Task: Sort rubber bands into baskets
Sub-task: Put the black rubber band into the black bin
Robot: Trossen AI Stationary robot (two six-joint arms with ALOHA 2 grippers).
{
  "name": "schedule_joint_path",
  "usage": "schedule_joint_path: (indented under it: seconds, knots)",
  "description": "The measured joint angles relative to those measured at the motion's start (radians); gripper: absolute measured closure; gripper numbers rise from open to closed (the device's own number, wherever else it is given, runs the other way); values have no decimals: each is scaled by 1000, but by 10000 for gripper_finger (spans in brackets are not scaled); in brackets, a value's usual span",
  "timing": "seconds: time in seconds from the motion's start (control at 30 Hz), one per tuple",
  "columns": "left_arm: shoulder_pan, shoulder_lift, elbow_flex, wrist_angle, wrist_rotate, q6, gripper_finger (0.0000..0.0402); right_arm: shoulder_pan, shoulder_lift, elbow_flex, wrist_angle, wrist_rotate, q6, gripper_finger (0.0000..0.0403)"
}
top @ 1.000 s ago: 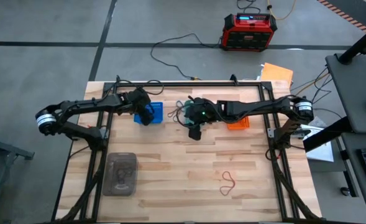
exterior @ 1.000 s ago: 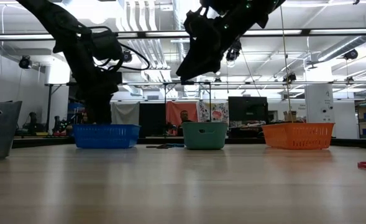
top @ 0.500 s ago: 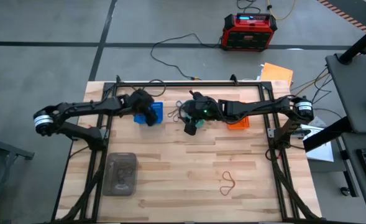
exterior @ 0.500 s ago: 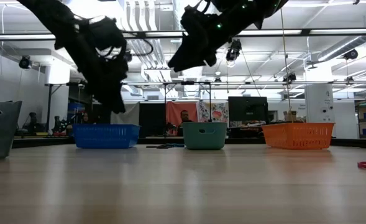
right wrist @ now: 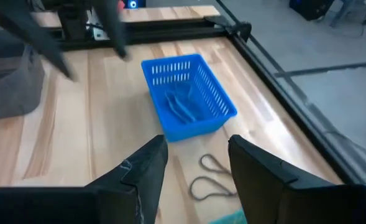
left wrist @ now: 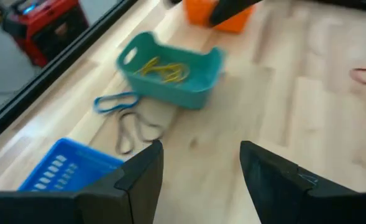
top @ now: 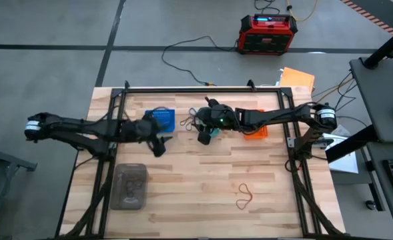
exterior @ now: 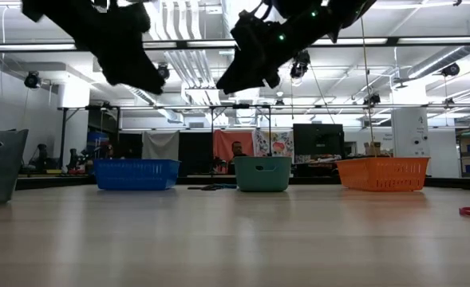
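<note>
From above, the left gripper (top: pixel 159 144) hangs over bare wood, at about 6 o'clock from the blue basket (top: pixel 161 119). The right gripper (top: pixel 205 135) is over the teal basket (top: pixel 213 127), which it mostly hides. The orange basket (top: pixel 256 131) peeks out under the right arm at 3 o'clock from it. A red rubber band (top: pixel 244 195) lies alone on the table (top: pixel 196 180) toward 5 o'clock. A clear grey container (top: pixel 130 186) sits at 7 o'clock. A red box (top: pixel 268 32) stands on the floor past the table.

From table height, both grippers hang high in the air and touch nothing. The three baskets stand in a row, blue (exterior: pixel 136 174), teal (exterior: pixel 262 173), orange (exterior: pixel 383 173). Behind them is a big room with lights, screens and a person (exterior: pixel 236 149) far back.

The left wrist view shows this gripper's fingers (left wrist: pixel 142 180) wide apart with nothing between them. Yellow bands (left wrist: pixel 164 68) lie in the teal basket. A blue band (left wrist: pixel 116 101) and grey bands (left wrist: pixel 136 129) lie on the table just beside it.

The right wrist view shows its fingers (right wrist: pixel 146 174) apart and empty too. Blue bands (right wrist: pixel 179 106) lie in the blue basket, and grey bands (right wrist: pixel 208 176) lie on the wood near it.
</note>
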Motion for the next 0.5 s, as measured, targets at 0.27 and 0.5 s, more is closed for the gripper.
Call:
schedule_joint_path:
  seconds: [0.27, 0.5]
  knots:
    - [-268, -16, -28, 92, -227, 22, 205, 5, 0, -87, 30, 0, 104, 257]
    - [-399, -9, -111, 258, -261, 28, 206, 67, 1, -100, 56, 0, 132, 277]
